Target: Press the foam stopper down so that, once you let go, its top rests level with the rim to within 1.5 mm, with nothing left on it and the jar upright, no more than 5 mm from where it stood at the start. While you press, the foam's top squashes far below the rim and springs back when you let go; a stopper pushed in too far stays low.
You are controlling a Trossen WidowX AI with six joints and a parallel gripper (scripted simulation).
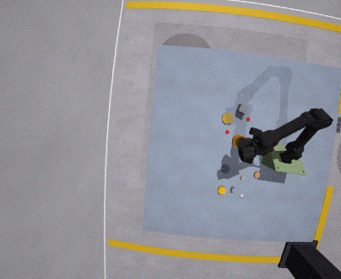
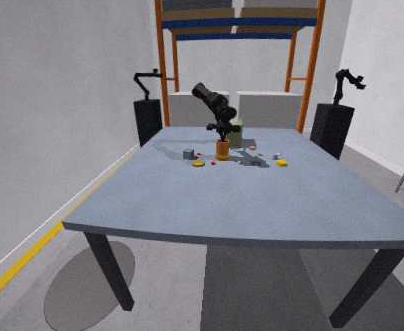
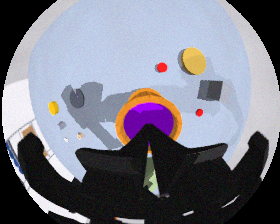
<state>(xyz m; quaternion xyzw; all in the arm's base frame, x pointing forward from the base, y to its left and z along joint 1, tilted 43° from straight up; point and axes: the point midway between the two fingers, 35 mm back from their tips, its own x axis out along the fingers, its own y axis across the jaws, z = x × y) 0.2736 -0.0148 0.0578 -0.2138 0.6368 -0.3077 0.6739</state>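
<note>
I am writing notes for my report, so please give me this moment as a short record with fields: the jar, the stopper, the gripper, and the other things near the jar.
jar: orange jar, upright on the blue table
stopper: purple foam stopper seen inside the jar's rim
gripper: gripper shut, holding nothing, tips pointing down over the stopper
contact: cannot tell if the tips touch the foam
nearby: yellow disc, grey cube, two red dots, green block behind the jar

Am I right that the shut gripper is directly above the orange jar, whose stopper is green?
Not quite: the stopper is purple, not green, as the wrist view shows. The rest holds: the shut gripper is directly above the orange jar.
</note>
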